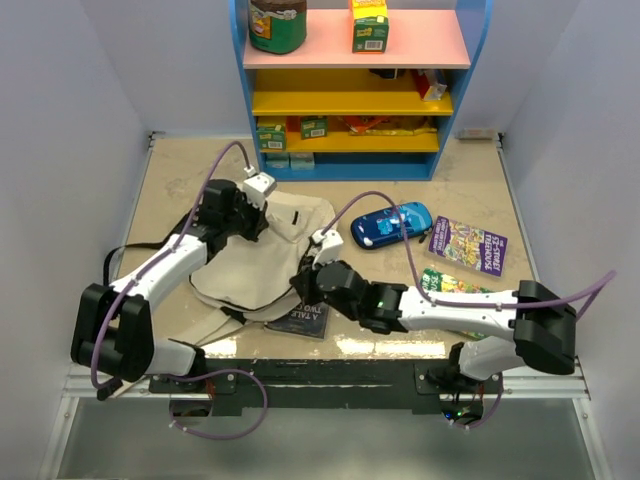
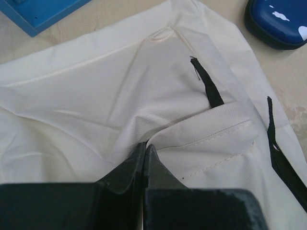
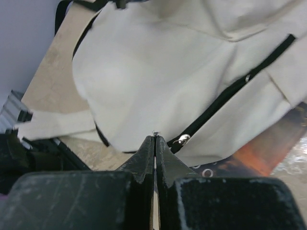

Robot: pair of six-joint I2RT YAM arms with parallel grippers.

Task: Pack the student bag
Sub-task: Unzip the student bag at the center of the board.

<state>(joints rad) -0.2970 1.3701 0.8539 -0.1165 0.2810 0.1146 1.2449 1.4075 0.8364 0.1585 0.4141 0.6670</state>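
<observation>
The student bag [image 1: 250,272], a soft beige canvas backpack with black zipper trim, lies slumped left of the table's middle. My left gripper [image 1: 258,224] rests on its upper part. In the left wrist view the left gripper [image 2: 145,144] is shut, and a fold of the bag's cloth [image 2: 96,96] runs into its tips. My right gripper [image 1: 302,280] is at the bag's near right edge. The right wrist view shows the right gripper [image 3: 154,137] shut with a tiny dark tuft at its tips, just left of the metal zipper slider [image 3: 183,139] on the bag [image 3: 158,72].
A dark book [image 1: 306,322] lies partly under the bag's near corner. A blue pencil case [image 1: 390,226], a purple book [image 1: 468,244] and a green book [image 1: 445,280] lie to the right. A blue shelf unit [image 1: 355,90] stands at the back.
</observation>
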